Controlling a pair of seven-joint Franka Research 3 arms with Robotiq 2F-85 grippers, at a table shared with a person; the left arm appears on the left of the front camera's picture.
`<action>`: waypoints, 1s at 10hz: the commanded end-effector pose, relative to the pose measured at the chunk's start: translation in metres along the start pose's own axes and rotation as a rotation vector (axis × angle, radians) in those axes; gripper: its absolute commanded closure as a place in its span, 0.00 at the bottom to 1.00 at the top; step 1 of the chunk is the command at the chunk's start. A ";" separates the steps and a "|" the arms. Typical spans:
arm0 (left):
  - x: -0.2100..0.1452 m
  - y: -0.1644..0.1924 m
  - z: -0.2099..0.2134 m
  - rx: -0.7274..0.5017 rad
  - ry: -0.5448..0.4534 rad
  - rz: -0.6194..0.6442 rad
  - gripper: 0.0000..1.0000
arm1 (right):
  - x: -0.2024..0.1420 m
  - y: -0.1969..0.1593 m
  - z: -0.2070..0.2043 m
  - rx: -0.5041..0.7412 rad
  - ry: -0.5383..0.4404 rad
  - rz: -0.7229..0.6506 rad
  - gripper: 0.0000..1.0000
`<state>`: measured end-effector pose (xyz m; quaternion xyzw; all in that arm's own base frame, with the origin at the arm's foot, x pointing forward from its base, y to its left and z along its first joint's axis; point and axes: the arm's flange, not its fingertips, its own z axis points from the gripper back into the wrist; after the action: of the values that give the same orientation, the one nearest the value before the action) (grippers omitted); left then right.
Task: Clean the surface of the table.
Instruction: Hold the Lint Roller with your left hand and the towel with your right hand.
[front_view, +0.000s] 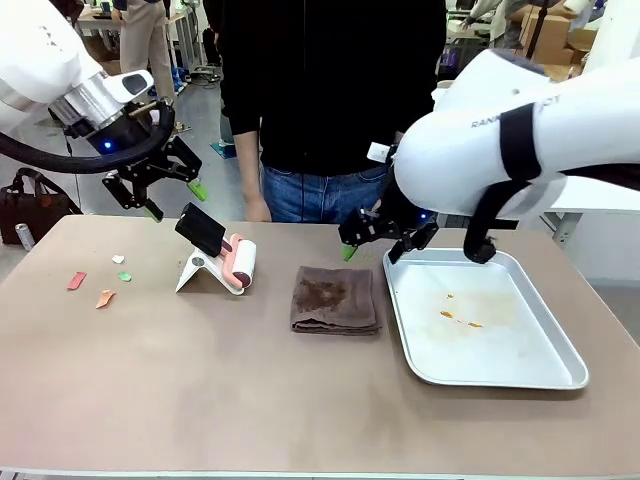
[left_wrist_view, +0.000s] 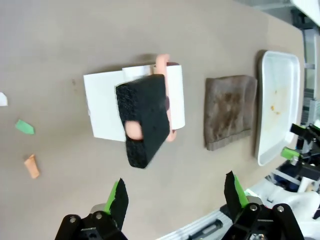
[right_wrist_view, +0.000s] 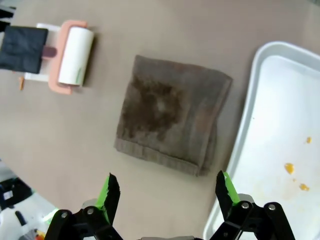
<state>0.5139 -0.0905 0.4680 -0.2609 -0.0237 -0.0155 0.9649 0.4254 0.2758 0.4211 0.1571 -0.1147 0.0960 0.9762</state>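
The brownish-tan table (front_view: 200, 380) carries small scraps at its left: a red one (front_view: 76, 280), an orange one (front_view: 105, 298) and a green one (front_view: 125, 276). A lint roller (front_view: 238, 263) with a black handle (front_view: 201, 229) rests on a white stand (front_view: 195, 272). My left gripper (front_view: 172, 198) hangs open above the roller's handle (left_wrist_view: 145, 117), nothing between its fingers (left_wrist_view: 118, 200). My right gripper (front_view: 375, 245) is open above the far edge of a folded brown cloth (front_view: 335, 299), which lies below its fingers (right_wrist_view: 111, 192) in the right wrist view.
A white tray (front_view: 560, 372) with small orange crumbs (front_view: 458, 318) lies at the right of the table. A person in a black top and jeans (front_view: 320, 150) stands at the far side. White scrap (front_view: 118, 259) lies near the coloured ones.
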 end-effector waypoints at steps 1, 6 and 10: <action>0.015 0.016 0.000 -0.107 0.057 -0.002 0.00 | 0.009 0.002 -0.006 0.052 0.025 -0.033 0.00; 0.025 0.071 -0.035 -0.211 0.028 -0.007 0.00 | 0.020 -0.001 -0.023 0.143 0.110 -0.044 0.00; 0.024 0.076 -0.053 -0.322 -0.001 -0.027 0.00 | 0.026 0.003 -0.030 0.155 0.141 -0.075 0.00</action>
<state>0.5475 -0.0520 0.3865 -0.3892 -0.0135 -0.0264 0.9207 0.4509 0.2927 0.3983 0.2193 -0.0344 0.0787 0.9719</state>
